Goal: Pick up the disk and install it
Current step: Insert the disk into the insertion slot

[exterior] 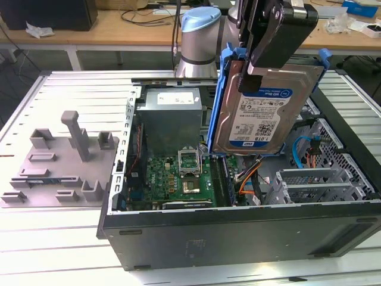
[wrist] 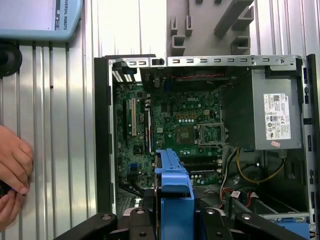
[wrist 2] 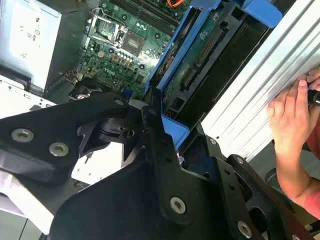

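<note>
Closest looms my black gripper (wrist 2: 162,125), clenched on the blue-framed disk (exterior: 262,113), upright above the open computer case (exterior: 238,235). My fingers (exterior: 250,83) hide its top edge. The case sits on a slatted metal table (exterior: 53,250); a person's hand (wrist 2: 290,117), cut off, touches its edge in the second wrist view.

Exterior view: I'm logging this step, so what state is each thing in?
computer case: lying on its side, cover off.
disk: lifted, upright, held over the computer case.
gripper: shut on the disk's upper end.
power supply: mounted inside the computer case.
</note>
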`<state>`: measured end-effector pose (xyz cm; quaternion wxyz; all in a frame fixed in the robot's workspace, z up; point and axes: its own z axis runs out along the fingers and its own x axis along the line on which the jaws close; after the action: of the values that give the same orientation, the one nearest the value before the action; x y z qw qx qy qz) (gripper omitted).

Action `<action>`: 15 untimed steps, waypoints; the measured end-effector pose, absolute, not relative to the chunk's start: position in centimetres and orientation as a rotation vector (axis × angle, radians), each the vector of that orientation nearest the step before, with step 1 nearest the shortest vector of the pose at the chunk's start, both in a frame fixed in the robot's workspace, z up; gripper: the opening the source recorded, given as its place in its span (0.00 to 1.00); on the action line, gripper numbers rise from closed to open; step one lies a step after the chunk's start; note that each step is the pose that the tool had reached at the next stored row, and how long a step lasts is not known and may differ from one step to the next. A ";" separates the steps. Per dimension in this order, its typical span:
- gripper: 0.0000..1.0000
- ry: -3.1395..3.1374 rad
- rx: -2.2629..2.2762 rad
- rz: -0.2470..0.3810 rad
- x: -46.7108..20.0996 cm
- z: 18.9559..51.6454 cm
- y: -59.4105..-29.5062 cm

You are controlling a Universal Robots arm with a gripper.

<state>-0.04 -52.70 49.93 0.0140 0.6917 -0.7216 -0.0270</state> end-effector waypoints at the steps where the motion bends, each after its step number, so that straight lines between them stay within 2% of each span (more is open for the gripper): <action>1: 0.37 -2.247 2.154 -0.084 0.0 49.9 -52.7; 15: 0.37 -2.253 2.167 -0.065 0.0 49.9 -52.7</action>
<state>0.00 -52.70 49.93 0.0075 0.6929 -0.7207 -0.0207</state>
